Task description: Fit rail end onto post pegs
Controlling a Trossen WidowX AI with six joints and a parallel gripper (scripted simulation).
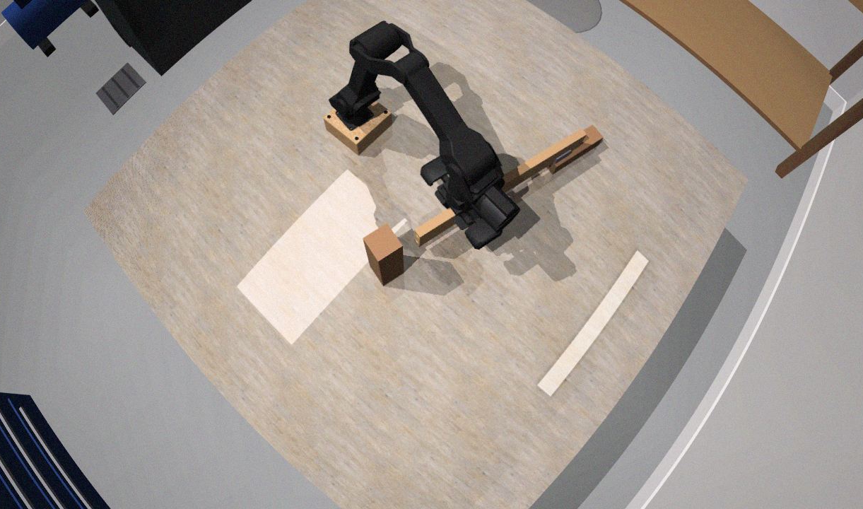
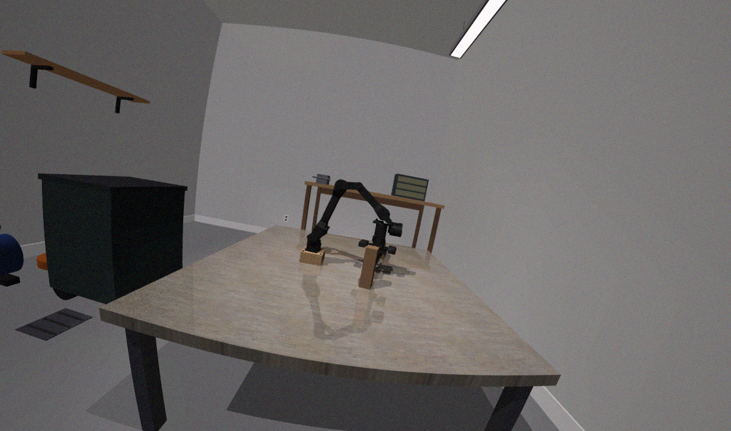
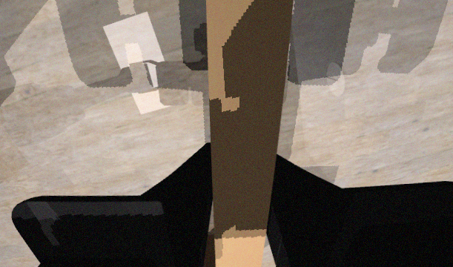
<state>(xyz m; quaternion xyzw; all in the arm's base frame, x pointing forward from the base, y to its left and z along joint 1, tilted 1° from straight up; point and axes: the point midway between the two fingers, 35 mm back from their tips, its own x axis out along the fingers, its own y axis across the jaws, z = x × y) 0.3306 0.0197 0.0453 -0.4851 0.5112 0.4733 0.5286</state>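
The rail [image 1: 435,226] [image 3: 245,167] is a long light wooden bar. My gripper [image 1: 462,218] [image 3: 230,150] is shut on it, one finger on each side, nearer its near end. That near end faces the brown upright post [image 1: 383,254] [image 2: 369,267] with a gap between them in the top view. A pale peg sticks out of the post toward the rail there, but the pegs cannot be made out in the other views. The rail's far end lies at the footboard block [image 1: 594,136]; the seating in the bracket is too small to tell. Whether the rail is level is unclear.
The arm's wooden base block [image 1: 358,129] [image 2: 312,257] stands on the table [image 1: 389,392] [image 2: 239,321]. A pale bright patch [image 1: 307,259] lies beside the post, and a pale strip [image 1: 594,324] lies on the right side of the table.
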